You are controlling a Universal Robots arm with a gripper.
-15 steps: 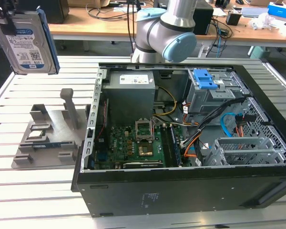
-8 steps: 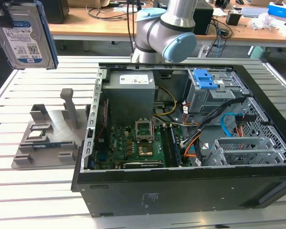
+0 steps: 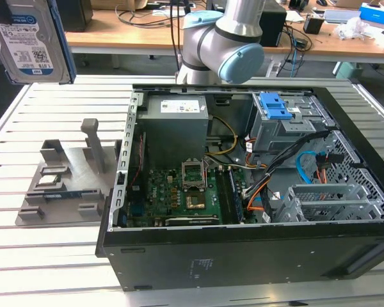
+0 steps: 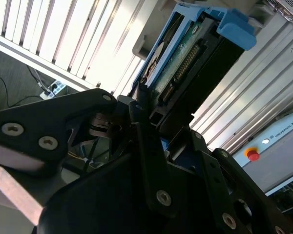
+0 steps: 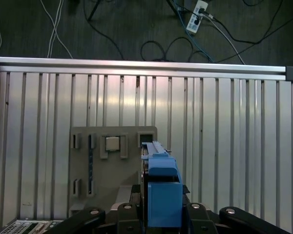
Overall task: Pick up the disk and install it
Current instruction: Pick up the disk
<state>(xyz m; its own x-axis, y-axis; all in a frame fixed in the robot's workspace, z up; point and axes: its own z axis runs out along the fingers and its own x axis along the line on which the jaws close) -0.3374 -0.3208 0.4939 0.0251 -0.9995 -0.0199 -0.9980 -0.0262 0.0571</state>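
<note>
The disk (image 3: 29,38), silver with a white-and-blue label and a blue carrier rail, hangs high in the air at the exterior view's upper left, above and beyond the grey holder stand (image 3: 67,179). In both wrist views my black gripper (image 4: 154,122) is shut on the disk (image 4: 185,58), whose connector edge faces the camera in the second. In the first wrist view the disk (image 5: 161,185) shows edge-on between my fingers (image 5: 129,212), and the gripper (image 5: 161,214) hovers over the holder stand (image 5: 112,165), well clear of it.
The open computer case (image 3: 243,256) lies on the slatted table (image 3: 25,268) at the exterior view's right. It holds a motherboard (image 3: 179,192), a drive cage with a blue latch (image 3: 275,109) and a metal bay cage (image 3: 333,201). The arm's joint (image 3: 224,45) stands behind the case.
</note>
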